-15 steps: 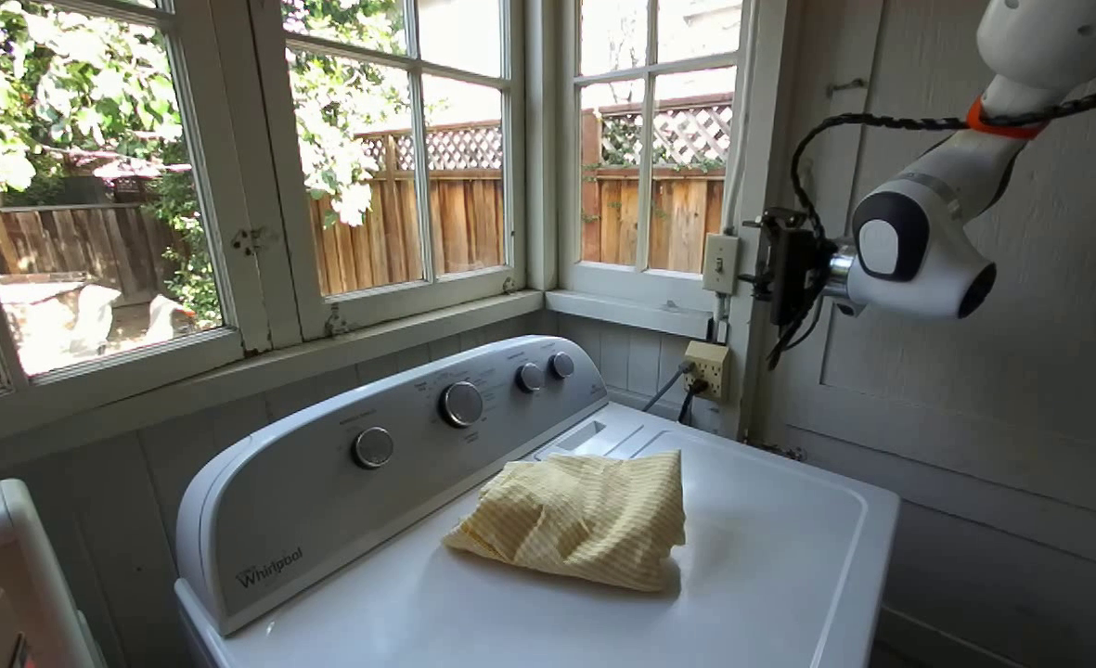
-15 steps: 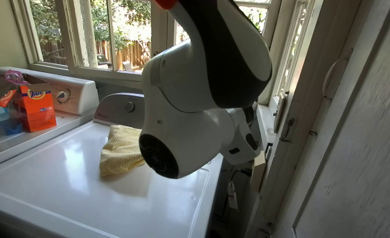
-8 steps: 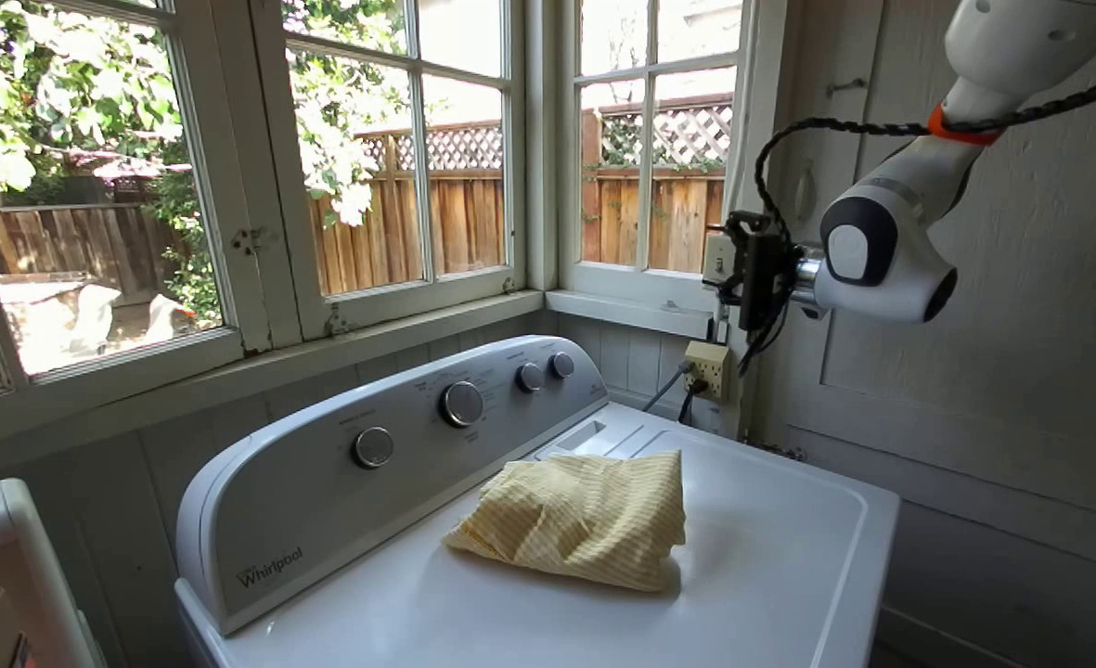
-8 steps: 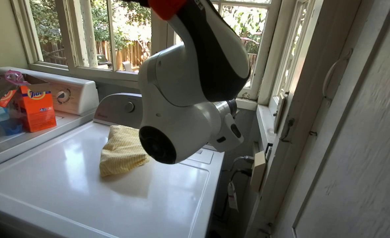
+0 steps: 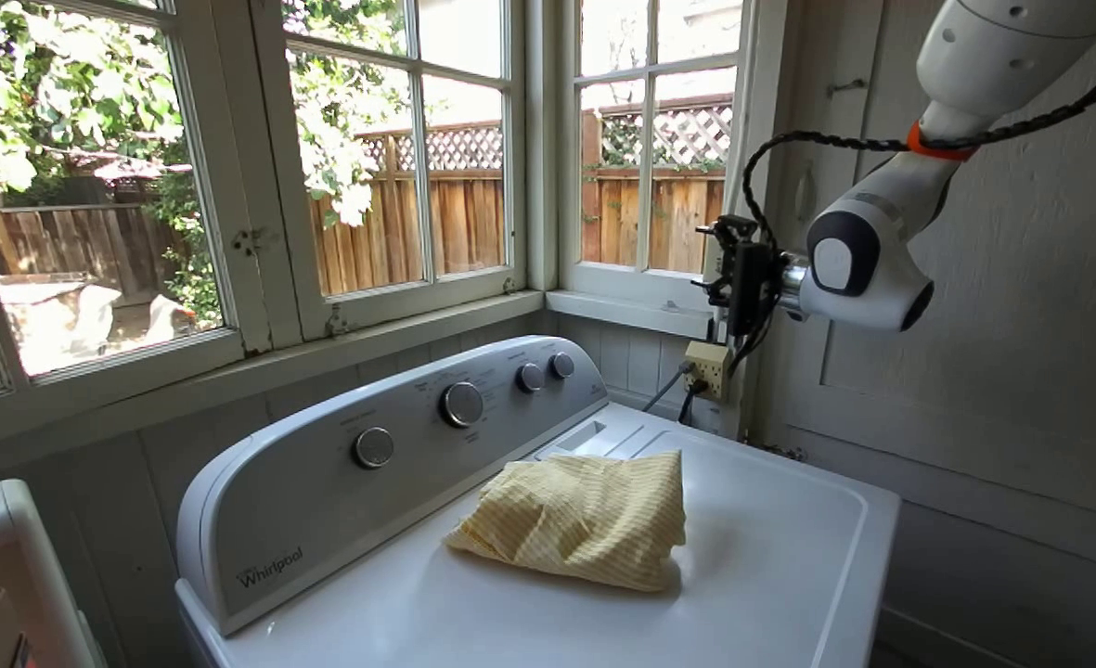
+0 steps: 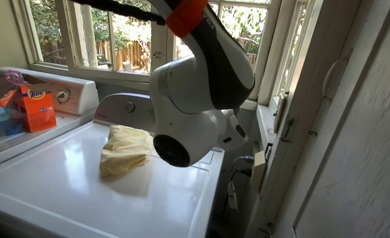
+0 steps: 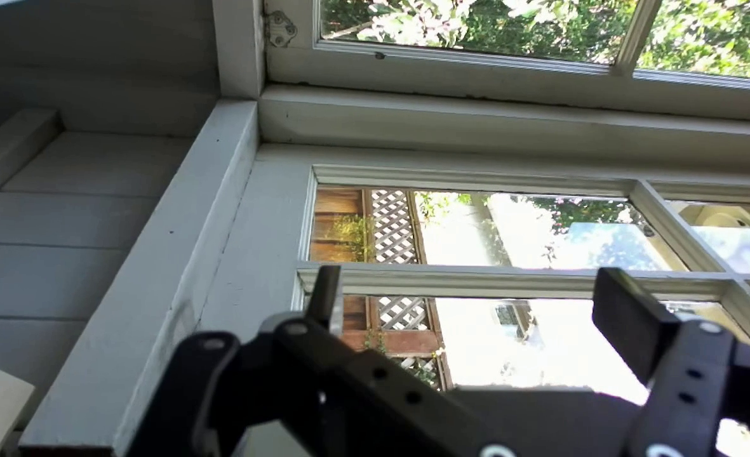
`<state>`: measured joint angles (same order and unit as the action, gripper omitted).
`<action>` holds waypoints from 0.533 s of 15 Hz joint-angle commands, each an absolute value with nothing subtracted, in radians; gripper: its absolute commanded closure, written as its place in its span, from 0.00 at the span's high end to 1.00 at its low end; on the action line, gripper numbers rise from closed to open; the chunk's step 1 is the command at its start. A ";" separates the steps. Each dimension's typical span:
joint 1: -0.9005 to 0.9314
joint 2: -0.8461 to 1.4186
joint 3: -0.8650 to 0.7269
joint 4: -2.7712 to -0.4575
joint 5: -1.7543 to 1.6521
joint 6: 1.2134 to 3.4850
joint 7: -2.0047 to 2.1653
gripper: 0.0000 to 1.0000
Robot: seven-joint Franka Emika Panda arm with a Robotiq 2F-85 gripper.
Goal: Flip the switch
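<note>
The switch (image 6: 280, 113) is a small off-white plate seen nearly edge-on on the window-side trim in an exterior view, with its small toggle sticking out to the left. In the view from the washer's front it is largely hidden behind my gripper (image 5: 701, 257). My gripper is in front of the plate at about its height; I cannot tell whether it touches it. In the wrist view my gripper (image 7: 473, 285) is open, fingers wide apart, with nothing between them but the window behind. The switch cannot be made out clearly there.
A yellowish outlet (image 5: 707, 369) with plugged cords sits below the switch. The white washer (image 5: 770, 557) with dials carries a yellow cloth (image 5: 575, 520). A window sill (image 7: 140, 279) crosses the wrist view. An orange Tide box (image 6: 38, 110) stands on the other machine.
My gripper has moved left in an exterior view, from beside the switch to in front of it, covering it. The fingers stay open. The cloth has not moved.
</note>
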<state>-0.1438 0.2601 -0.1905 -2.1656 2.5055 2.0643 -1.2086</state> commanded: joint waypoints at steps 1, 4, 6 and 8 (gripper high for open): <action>-0.187 0.310 -0.168 -2.103 2.519 2.058 -1.250 1.00; -0.229 0.326 -0.146 -2.071 2.519 2.076 -1.281 0.99; -0.252 0.336 -0.130 -2.057 2.519 2.080 -1.300 1.00; -0.259 0.346 -0.120 -2.052 2.519 2.081 -1.320 1.00</action>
